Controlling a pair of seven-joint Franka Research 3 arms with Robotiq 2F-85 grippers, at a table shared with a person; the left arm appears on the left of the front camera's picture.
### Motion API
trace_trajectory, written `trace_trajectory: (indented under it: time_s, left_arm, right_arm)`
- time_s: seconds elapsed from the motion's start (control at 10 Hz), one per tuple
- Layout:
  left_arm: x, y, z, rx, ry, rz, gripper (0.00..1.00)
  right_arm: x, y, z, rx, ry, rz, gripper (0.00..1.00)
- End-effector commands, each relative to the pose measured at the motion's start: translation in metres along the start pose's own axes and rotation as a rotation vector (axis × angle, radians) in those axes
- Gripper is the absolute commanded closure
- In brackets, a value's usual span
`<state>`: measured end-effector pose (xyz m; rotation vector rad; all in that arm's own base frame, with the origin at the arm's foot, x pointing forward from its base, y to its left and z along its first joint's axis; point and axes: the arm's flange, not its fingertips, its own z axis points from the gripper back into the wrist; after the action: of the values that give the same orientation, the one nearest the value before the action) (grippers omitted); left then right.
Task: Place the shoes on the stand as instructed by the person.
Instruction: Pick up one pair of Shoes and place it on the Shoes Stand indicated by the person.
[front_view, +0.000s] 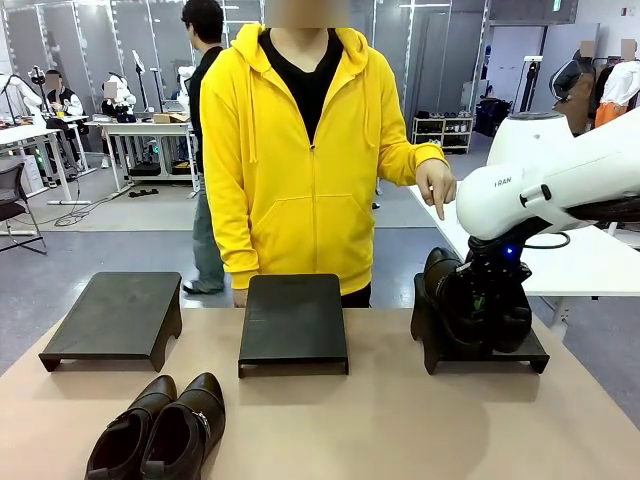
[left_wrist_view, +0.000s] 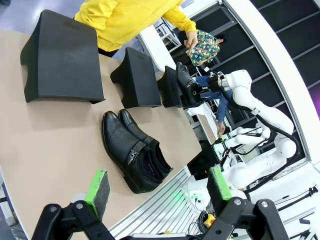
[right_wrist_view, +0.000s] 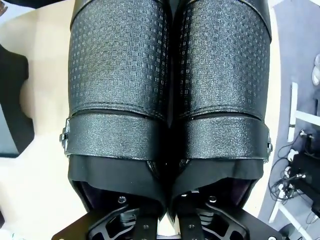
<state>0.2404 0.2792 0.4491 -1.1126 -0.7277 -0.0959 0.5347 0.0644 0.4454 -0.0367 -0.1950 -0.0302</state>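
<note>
One pair of black shoes (front_view: 160, 432) lies on the table at the front left, toes away from me; in the left wrist view that pair (left_wrist_view: 132, 150) lies below my open left gripper (left_wrist_view: 159, 186), whose green pads are apart with nothing between them. My right gripper (front_view: 487, 300) is shut on the second pair of shoes (front_view: 440, 285), which is being lowered onto the right stand (front_view: 520, 355). In the right wrist view those textured shoes (right_wrist_view: 120, 75) lie side by side, and my right gripper (right_wrist_view: 170, 222) pinches their inner walls. The person (front_view: 300, 150) points a hand (front_view: 437, 185) down at the right stand.
Two more black stands sit in the row, the left stand (front_view: 115, 315) and the middle stand (front_view: 293, 320), both bare. The person stands just behind the middle stand. A white table (front_view: 590, 265) lies beyond the right stand.
</note>
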Motion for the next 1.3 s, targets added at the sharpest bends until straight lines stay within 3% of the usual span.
trace_trajectory:
  time_s: [0.0,0.6,1.2]
  left_arm:
    - [0.0,0.0,0.001,-0.004,-0.003,-0.002,0.0]
    - [0.0,0.0,0.001,-0.004,-0.003,-0.002,0.0]
    - [0.0,0.0,0.001,-0.004,-0.003,-0.002,0.0]
  right_arm:
    - [0.012,0.001,0.001,-0.04,-0.051,-0.038,0.92]
    - [0.026,0.003,-0.017,-0.054,-0.098,-0.067,0.92]
    - [0.018,0.006,-0.046,-0.055,-0.083,-0.063,0.92]
